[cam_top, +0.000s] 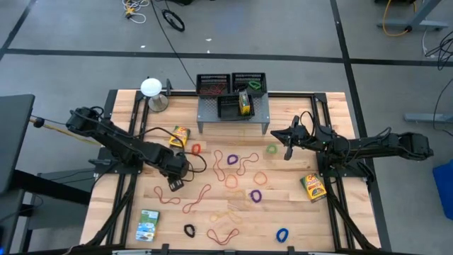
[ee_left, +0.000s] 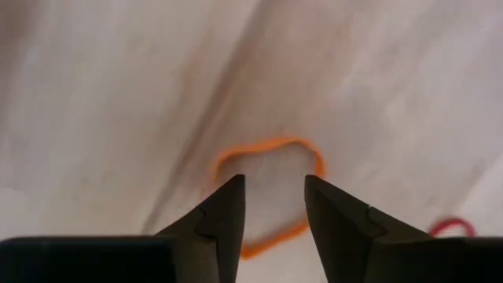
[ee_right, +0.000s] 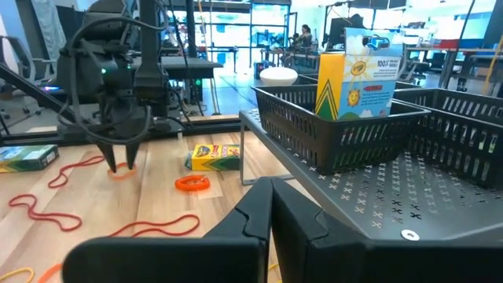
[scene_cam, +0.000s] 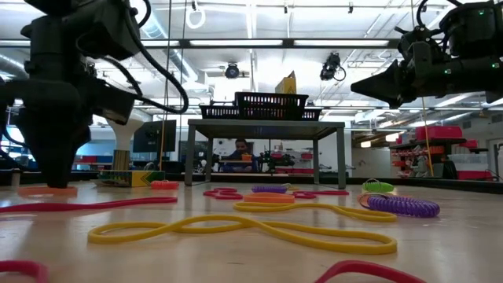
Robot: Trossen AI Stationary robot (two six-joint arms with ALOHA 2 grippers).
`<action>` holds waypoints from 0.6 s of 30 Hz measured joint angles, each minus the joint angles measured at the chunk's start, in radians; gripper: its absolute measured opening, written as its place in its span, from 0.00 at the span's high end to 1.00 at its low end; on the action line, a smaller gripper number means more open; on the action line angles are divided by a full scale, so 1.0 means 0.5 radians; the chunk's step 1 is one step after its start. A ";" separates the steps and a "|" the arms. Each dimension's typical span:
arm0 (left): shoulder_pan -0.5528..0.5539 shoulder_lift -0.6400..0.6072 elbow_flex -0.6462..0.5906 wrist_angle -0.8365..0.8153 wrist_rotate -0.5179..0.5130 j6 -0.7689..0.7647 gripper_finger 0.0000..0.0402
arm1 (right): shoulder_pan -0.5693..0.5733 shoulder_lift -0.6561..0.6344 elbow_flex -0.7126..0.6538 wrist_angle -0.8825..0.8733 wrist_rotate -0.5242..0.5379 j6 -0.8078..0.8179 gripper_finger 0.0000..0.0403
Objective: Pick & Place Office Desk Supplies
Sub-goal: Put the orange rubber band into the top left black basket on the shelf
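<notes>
Your left gripper (ee_left: pixel 273 206) is straddling a thin orange rubber-band loop (ee_left: pixel 267 153) near the wooden table's (cam_top: pixel 333 234) left edge.
Both your wrist views are showing its parted, empty fingers; your right gripper (cam_top: pixel 289 151) is hovering closed, empty, beside the grey perforated metal shelf (cam_top: pixel 233 113).

Orange band (ee_left: pixel 267 169): near arc hidden behind left pincer (ee_left: pixel 273 206) fingers in left wrist view.
Red band (ee_left: pixel 452 229): partly hidden behind left pincer, same view.
Left pincer in low view: tips blurred, contact with bench (scene_cam: pixel 440 236) cannot be told.
Right pincer (ee_right: pixel 271 206): fingertips overlap in own view; gap not discernible.
Tray (cam_top: pixel 213 84) contents: red mass, too small to identify.
Person (scene_cam: pixel 241 149) under shelf (scene_cam: pixel 266 124): mostly hidden.
</notes>
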 joint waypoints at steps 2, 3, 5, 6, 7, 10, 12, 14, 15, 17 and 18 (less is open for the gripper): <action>0.002 0.000 0.022 0.007 0.004 -0.013 0.60 | 0.000 0.000 0.000 0.000 0.000 0.000 0.95; 0.002 -0.001 0.031 0.014 0.018 -0.022 0.58 | 0.000 0.000 0.000 0.000 0.000 0.000 0.95; -0.001 -0.001 0.042 0.002 0.043 -0.023 0.53 | 0.000 0.000 0.001 0.001 0.000 0.000 0.95; -0.004 -0.001 0.048 0.002 0.052 -0.018 0.50 | 0.000 0.000 0.001 0.001 0.000 -0.001 0.95; -0.005 -0.001 0.053 0.011 0.065 -0.006 0.48 | 0.000 0.000 0.001 0.001 0.001 -0.001 0.95; -0.034 0.014 0.056 0.009 0.079 0.034 0.45 | 0.000 0.000 0.001 0.002 0.001 -0.001 0.95; -0.069 0.056 0.056 0.008 0.077 0.032 0.46 | 0.000 0.000 0.001 0.001 0.000 -0.001 0.95; -0.102 0.113 0.056 0.015 0.072 0.030 0.49 | 0.000 0.000 0.001 0.001 0.001 -0.001 0.95; -0.119 0.141 0.062 0.013 0.063 0.030 0.51 | 0.000 0.000 0.001 0.001 0.001 -0.001 0.95; -0.147 0.186 0.066 -0.001 0.041 0.032 0.57 | 0.000 0.000 0.001 0.000 0.001 -0.001 0.95; -0.158 0.199 0.066 -0.009 0.025 0.034 0.61 | 0.000 0.000 0.001 0.000 0.001 -0.001 0.95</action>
